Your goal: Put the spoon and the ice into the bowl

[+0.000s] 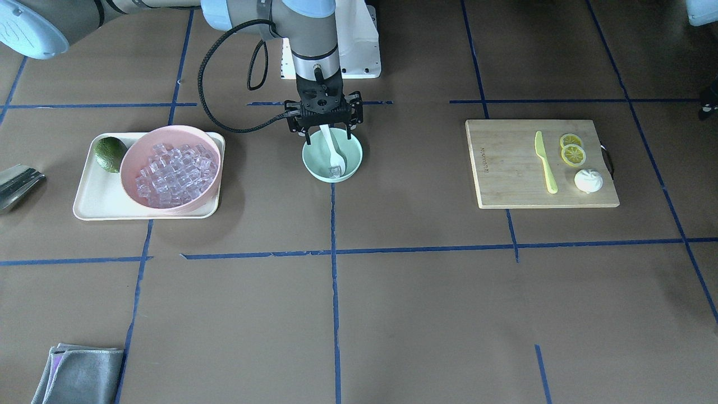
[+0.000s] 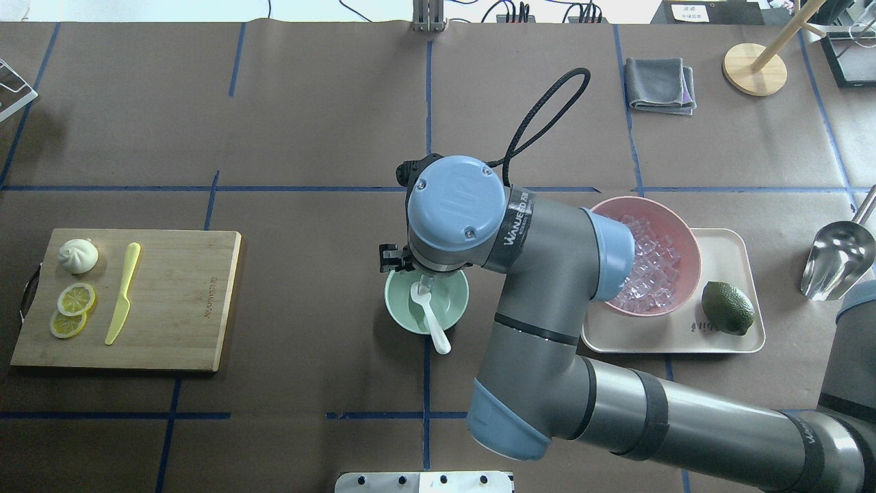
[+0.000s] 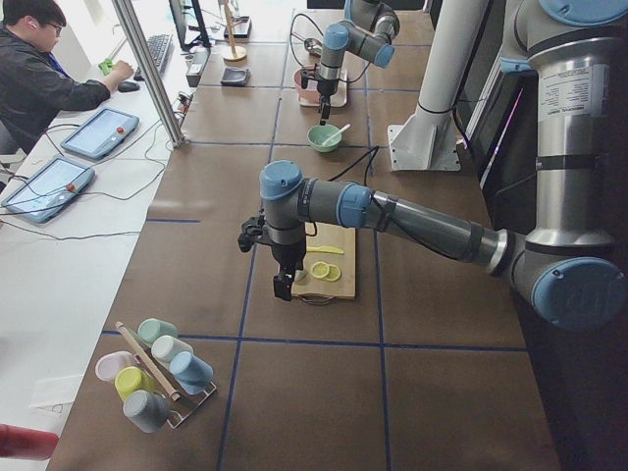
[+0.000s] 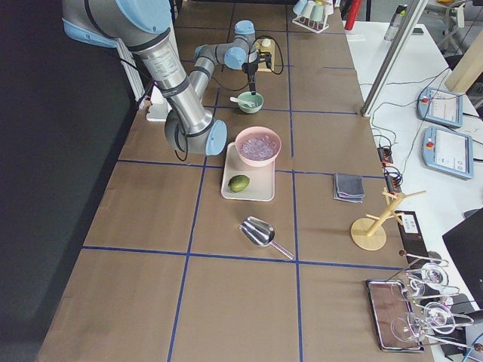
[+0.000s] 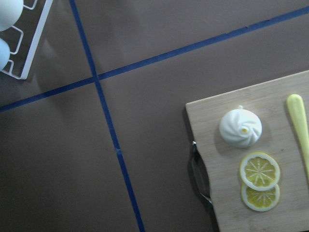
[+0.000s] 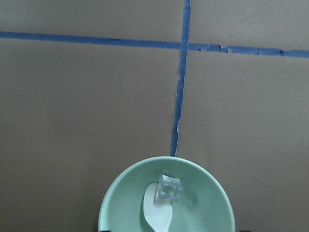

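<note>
Right gripper (image 1: 329, 134) first: hung low over the bowl (image 1: 352, 163), above its robot-side rim in the front view, spread wide and gripping nothing. Directly beneath, the spoon (image 1: 336, 161): lying free, scoop down near the bowl's middle, handle slanting up over the rim toward the robot's base. Long axis therefore toward-and-away from the robot, with the open jaws standing one to each side of the handle's end. Touching the scoop's tip, on the side away from the robot, one cube of ice (image 1: 335, 172), inside the same bowl.

Looks all but finished, granted a single cube as enough. Calls next, probably, for a straight lift: clear upward, with nothing pinched; risky sideways, for fear of nudging the handle and levering the spoon out.

For more ice, a short reach to the robot's right: heap of cubes (image 1: 171, 171) in the pink bowl (image 1: 124, 168) on a tray (image 1: 90, 202), a green fruit (image 1: 109, 153) beside it. Near the green bowl but apart from it. Clearly the right arm's job, being nearer.

Left gripper (image 3: 283, 290) well away, hovering by the outer end of the cutting board (image 1: 505, 168), shown only in the side view, and wide open. On that board a yellow-green knife (image 1: 545, 165), lemon slices (image 1: 572, 150) and a white bun (image 1: 588, 180), none wanted here
</note>
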Tool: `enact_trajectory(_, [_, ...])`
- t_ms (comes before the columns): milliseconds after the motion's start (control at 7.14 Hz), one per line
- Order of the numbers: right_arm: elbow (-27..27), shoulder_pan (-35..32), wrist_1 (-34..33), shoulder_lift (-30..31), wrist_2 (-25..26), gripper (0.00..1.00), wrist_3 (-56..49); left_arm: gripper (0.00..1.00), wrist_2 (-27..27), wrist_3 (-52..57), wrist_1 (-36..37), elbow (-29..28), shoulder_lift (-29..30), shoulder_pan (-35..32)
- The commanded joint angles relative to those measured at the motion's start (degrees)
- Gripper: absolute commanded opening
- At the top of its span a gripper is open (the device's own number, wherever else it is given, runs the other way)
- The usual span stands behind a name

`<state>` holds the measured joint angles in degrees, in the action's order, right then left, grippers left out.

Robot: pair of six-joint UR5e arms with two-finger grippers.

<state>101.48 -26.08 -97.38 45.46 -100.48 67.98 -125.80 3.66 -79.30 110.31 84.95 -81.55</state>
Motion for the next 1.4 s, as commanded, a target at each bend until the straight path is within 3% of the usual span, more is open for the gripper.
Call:
enact_trajectory(0, [8.4,-7.3,-5.1,5.4,-4.8,1.0,-3.8,1.0,-5.3,7.7,-0.1,-5.9,0.1,-4.6])
enact_trajectory(140, [13.3,-12.6,-5.5,10.7,-8.0,1.0,-11.0,1.0,-9.3,12.2,-0.2,-9.5,0.2,-6.8])
enact_trajectory(560, [14.3,-31.7,-4.8,23.0,-21.3,1.0,-31.9,1.0,-9.6,9.0,-1.0,-12.1,2.0,-7.7])
enact_trajectory(980, [10.3,-48.0,-4.7,34.7,-29.2,1.0,-56.7,1.0,-9.5,7.9,-1.1,-19.2,6.9,-7.7])
enact_trajectory(1260, [5.9,-55.8,-4.7,38.1,-34.4,1.0,-67.0,1.0,-9.4,8.8,-1.2,-18.9,6.1,-8.1])
